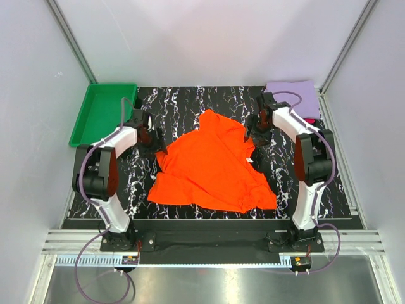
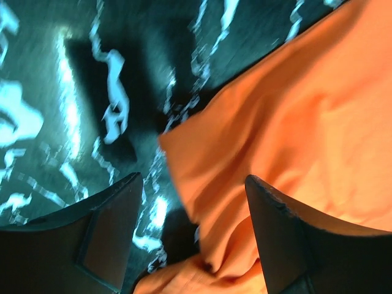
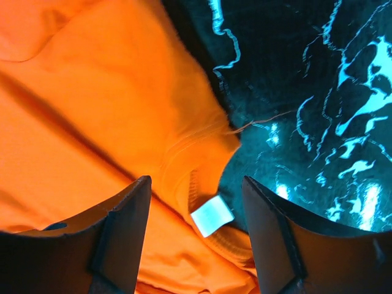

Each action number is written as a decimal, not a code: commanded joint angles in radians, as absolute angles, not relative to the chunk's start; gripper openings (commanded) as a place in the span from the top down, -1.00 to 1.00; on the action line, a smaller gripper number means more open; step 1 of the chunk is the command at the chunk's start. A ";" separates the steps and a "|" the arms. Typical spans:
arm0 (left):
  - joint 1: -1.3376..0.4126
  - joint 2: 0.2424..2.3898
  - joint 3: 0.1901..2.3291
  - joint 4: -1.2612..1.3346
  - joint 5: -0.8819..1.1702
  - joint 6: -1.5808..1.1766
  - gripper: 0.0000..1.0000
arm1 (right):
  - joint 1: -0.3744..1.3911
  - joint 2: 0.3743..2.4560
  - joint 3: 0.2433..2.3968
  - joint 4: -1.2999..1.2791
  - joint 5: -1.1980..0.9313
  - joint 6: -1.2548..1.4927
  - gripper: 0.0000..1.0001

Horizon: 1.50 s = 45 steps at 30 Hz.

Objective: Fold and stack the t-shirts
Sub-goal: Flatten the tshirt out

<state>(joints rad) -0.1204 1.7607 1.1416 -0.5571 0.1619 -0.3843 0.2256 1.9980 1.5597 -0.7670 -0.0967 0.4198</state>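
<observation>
A large bright orange-red t-shirt (image 1: 212,166) lies crumpled on the black marbled table (image 1: 190,101). My left gripper (image 1: 155,140) is open at the shirt's left edge; in the left wrist view its fingers (image 2: 113,236) straddle a fold of the orange cloth (image 2: 294,135). My right gripper (image 1: 252,130) is open at the shirt's upper right edge; in the right wrist view the collar with its white label (image 3: 212,215) lies between the open fingers (image 3: 119,239). A folded lavender t-shirt (image 1: 292,96) lies at the back right, with a sliver of crimson-pink cloth (image 1: 312,120) beside it.
A green plastic tray (image 1: 101,111) stands at the back left. White walls and metal frame posts (image 1: 71,38) enclose the table. A black rail (image 1: 209,225) runs along the near edge by the arm bases.
</observation>
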 commanded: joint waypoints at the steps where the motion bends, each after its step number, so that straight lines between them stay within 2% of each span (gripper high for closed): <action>1: -0.117 1.787 1.189 -0.508 0.212 -0.385 -0.45 | 0.201 2.011 1.577 -0.730 -0.120 0.385 -0.35; 7: -0.117 1.830 1.195 -0.494 0.209 -0.399 -0.41 | 0.192 2.032 1.555 -0.692 -0.166 0.365 -0.38; 10: -0.117 1.854 1.206 -0.489 0.212 -0.399 -0.30 | 0.192 2.069 1.581 -0.710 -0.173 0.357 -0.31; 11: -0.117 1.868 1.212 -0.491 0.215 -0.397 -0.23 | 0.192 2.085 1.592 -0.712 -0.173 0.359 -0.29; 12: -0.117 1.873 1.219 -0.492 0.218 -0.397 -0.07 | 0.189 2.089 1.594 -0.713 -0.175 0.357 -0.27; 16: -0.118 1.858 1.223 -0.482 0.212 -0.400 0.19 | 0.181 2.094 1.598 -0.700 -0.192 0.351 -0.12; 18: -0.117 1.844 1.229 -0.486 0.212 -0.396 0.43 | 0.178 2.105 1.612 -0.706 -0.186 0.351 -0.05; 19: -0.117 1.838 1.232 -0.497 0.206 -0.396 0.56 | 0.176 2.108 1.618 -0.713 -0.187 0.350 0.04; 20: -0.115 1.833 1.244 -0.506 0.199 -0.391 0.69 | 0.176 2.114 1.632 -0.721 -0.183 0.347 0.27; 22: -0.115 1.806 1.255 -0.526 0.174 -0.385 0.88 | 0.173 2.111 1.641 -0.724 -0.170 0.342 0.48; 23: -0.115 1.795 1.262 -0.532 0.164 -0.373 0.94 | 0.172 2.106 1.657 -0.732 -0.164 0.338 0.74; 25: -0.115 1.752 1.279 -0.558 0.120 -0.350 0.98 | 0.172 2.097 1.687 -0.758 -0.131 0.333 0.84; 26: -0.115 1.732 1.299 -0.571 0.104 -0.339 0.99 | 0.172 2.083 1.698 -0.770 -0.102 0.328 0.99; 35: -0.114 1.525 1.374 -0.684 -0.095 -0.241 0.99 | 0.170 1.912 1.835 -0.974 0.109 0.318 1.00; 38: -0.115 1.505 1.382 -0.673 -0.109 -0.248 0.95 | 0.170 1.862 1.832 -0.931 0.130 0.298 1.00; 39: -0.115 1.512 1.388 -0.670 -0.124 -0.253 0.79 | 0.169 1.868 1.847 -0.922 0.146 0.293 1.00; 40: -0.114 1.528 1.422 -0.675 -0.138 -0.271 0.49 | 0.167 1.914 1.908 -0.923 0.143 0.285 0.89; 41: -0.114 1.573 1.446 -0.687 -0.147 -0.275 0.41 | 0.164 1.948 1.948 -0.934 0.138 0.269 0.67; 42: -0.114 1.607 1.477 -0.722 -0.172 -0.275 -0.02 | 0.161 1.985 1.997 -0.971 0.143 0.262 0.37; 43: -0.114 1.635 1.546 -0.744 -0.195 -0.287 -0.33 | 0.161 2.027 2.117 -1.009 0.144 0.259 0.13; 44: -0.114 1.661 1.578 -0.764 -0.215 -0.291 -0.57 | 0.161 2.110 2.184 -1.053 0.146 0.267 -0.19; 45: -0.114 1.704 1.616 -0.816 -0.253 -0.293 -0.77 | 0.161 2.146 2.251 -1.162 0.144 0.275 -0.29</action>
